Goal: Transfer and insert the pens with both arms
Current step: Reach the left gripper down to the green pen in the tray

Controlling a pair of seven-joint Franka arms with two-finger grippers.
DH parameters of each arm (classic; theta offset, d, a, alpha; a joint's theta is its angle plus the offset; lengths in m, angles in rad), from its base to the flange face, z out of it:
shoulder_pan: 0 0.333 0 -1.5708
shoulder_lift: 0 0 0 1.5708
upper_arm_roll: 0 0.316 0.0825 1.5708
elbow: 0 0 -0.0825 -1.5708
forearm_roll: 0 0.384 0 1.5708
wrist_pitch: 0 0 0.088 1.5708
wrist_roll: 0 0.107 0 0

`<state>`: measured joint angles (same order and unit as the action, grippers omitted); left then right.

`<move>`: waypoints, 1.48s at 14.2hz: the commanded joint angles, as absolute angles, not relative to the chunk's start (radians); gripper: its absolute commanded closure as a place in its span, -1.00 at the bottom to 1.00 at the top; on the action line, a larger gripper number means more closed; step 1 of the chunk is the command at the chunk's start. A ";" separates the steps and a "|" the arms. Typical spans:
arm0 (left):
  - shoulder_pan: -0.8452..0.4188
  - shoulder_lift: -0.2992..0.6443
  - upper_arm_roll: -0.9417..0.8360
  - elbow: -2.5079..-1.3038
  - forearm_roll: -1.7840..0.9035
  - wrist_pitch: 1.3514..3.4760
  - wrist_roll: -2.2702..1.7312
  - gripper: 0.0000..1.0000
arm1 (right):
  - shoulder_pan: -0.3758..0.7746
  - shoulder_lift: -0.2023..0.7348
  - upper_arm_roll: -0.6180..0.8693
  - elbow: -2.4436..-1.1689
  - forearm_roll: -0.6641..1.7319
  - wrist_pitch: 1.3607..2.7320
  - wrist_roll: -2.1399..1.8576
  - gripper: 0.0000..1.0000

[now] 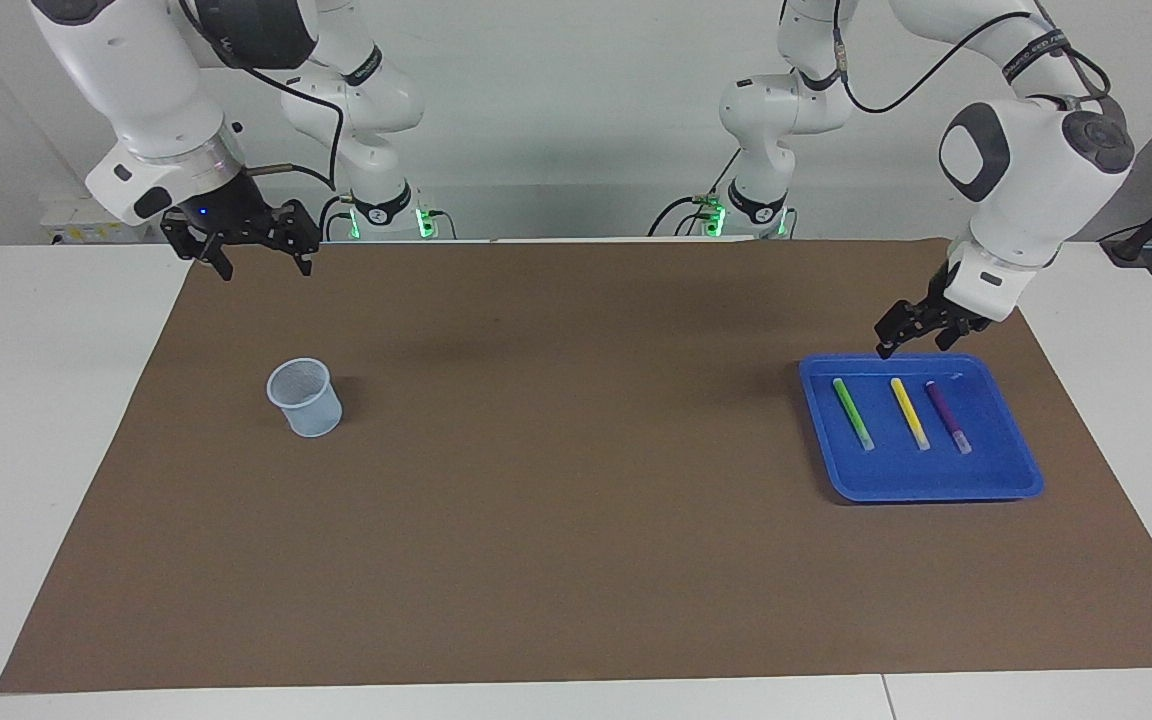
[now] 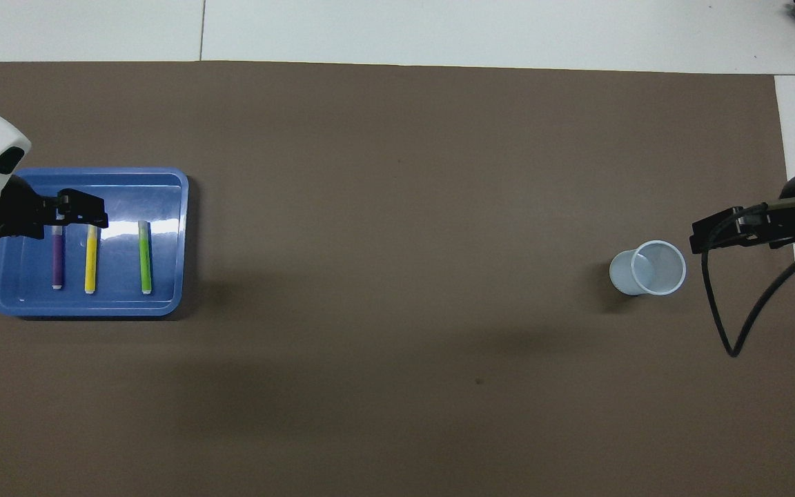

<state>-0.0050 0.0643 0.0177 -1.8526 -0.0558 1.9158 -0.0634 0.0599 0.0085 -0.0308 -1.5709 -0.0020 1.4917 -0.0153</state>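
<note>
My left tool (image 1: pixel 908 335) hangs released over the robot-side rim of the blue tray (image 1: pixel 1011 482), arm bent down steeply; my right tool (image 1: pixel 258 250) waits released over the mat's (image 1: pixel 556 560) edge. The green pen (image 1: pixel 852 413), yellow pen (image 1: pixel 909 413) and purple pen (image 1: pixel 948 416) lie side by side in the tray — apart, untouched. The mat between tray and cup (image 1: pixel 306 398) lies open — I can read no writing anywhere.

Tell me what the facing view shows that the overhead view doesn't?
Only the facing view shows most of both arms, their bases, and the left claw raised above the blue tray's edge. Only the overhead view looks straight down into the cup. Both show the green pen, yellow pen, purple pen, and the waiting right claw.
</note>
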 commanded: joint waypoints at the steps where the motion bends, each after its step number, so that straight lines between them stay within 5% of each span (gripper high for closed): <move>1: 0.008 0.084 0.015 -1.890 -0.066 2.000 -0.064 -1.00 | 0.052 -0.002 -0.032 -1.574 0.021 1.485 -0.025 -1.00; 21: 0.015 0.247 0.015 -2.080 -0.066 2.330 -0.058 -0.92 | 0.052 -0.002 -0.032 -1.574 0.021 1.485 -0.025 -1.00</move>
